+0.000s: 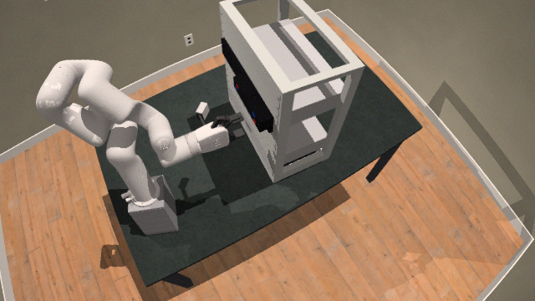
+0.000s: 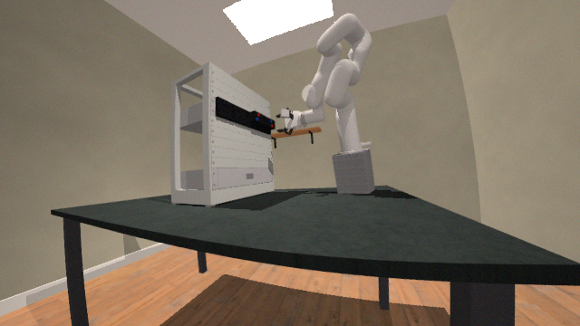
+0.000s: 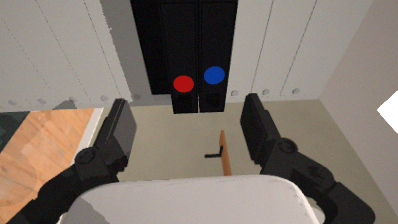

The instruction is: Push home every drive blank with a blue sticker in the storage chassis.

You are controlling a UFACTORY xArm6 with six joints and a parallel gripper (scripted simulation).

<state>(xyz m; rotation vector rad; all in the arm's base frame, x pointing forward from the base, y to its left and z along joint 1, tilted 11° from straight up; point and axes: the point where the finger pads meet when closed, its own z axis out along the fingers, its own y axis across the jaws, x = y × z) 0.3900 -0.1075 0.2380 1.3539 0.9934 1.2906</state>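
Note:
A white rack (image 1: 322, 79) (image 2: 236, 154) (image 3: 60, 50) holds a black storage chassis (image 1: 247, 89) (image 2: 233, 112) (image 3: 145, 45) high in its front. In the wrist view two blanks stand out side by side at the chassis end: one with a red sticker (image 3: 183, 83) and one with a blue sticker (image 3: 214, 75). Two more small stickers, red and blue, show further along the chassis (image 1: 236, 86). My gripper (image 1: 239, 119) (image 2: 277, 119) (image 3: 187, 109) is open and empty. It sits just in front of the end pair, one finger on each side, touching nothing.
The rack stands on a dark table (image 1: 234, 217) (image 2: 317, 217). My arm's base block (image 1: 152, 213) (image 2: 353, 172) stands on the same table. A wooden wall shelf (image 2: 296, 132) (image 3: 226, 155) hangs behind and below my gripper.

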